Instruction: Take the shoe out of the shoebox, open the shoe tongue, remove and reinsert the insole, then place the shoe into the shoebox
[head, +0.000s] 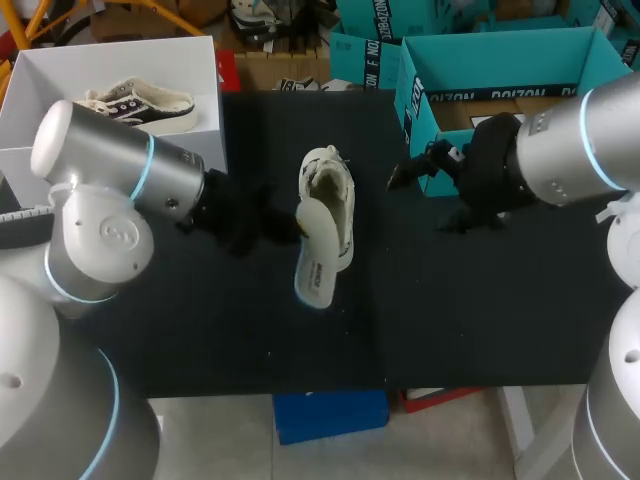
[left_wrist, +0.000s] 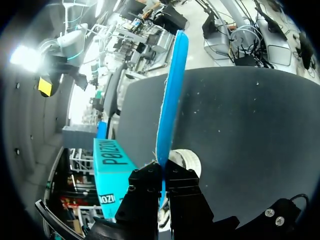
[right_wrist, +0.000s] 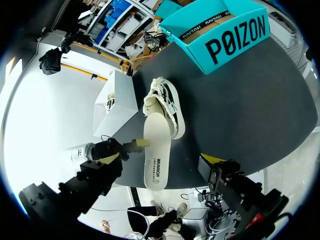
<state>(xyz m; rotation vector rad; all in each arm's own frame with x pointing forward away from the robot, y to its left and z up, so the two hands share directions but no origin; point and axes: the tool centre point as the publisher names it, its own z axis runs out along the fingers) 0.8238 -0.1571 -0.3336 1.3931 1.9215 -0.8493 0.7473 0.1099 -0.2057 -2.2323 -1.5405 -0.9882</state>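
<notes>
At the far left stands an open white box (head: 60, 75) with a dark shoe (head: 140, 104) lying inside it. Just near of it the left arm (head: 110, 190) comes in over the black tabletop (head: 480, 320), and its jaws are closed tight on the insole (head: 316, 258), pinching it at one long edge toward its far end. The insole is pale on top and blue underneath. Seen from the left wrist it stands on edge, running straight out ahead of the jaws. From above it sits just left of the shoe (head: 332, 195) and overlaps that shoe's near left side; I cannot tell whether it touches the tabletop. The shoe, cream with dark side stripes, rests upright on the tabletop near the middle, outside both boxes, its opening facing up. To its right the right arm (head: 575, 150) reaches in from the right, its jaws spread wide and holding nothing, hanging above the tabletop apart from the shoe. Behind them, at the far right, sits the open teal shoebox (head: 415, 95).
</notes>
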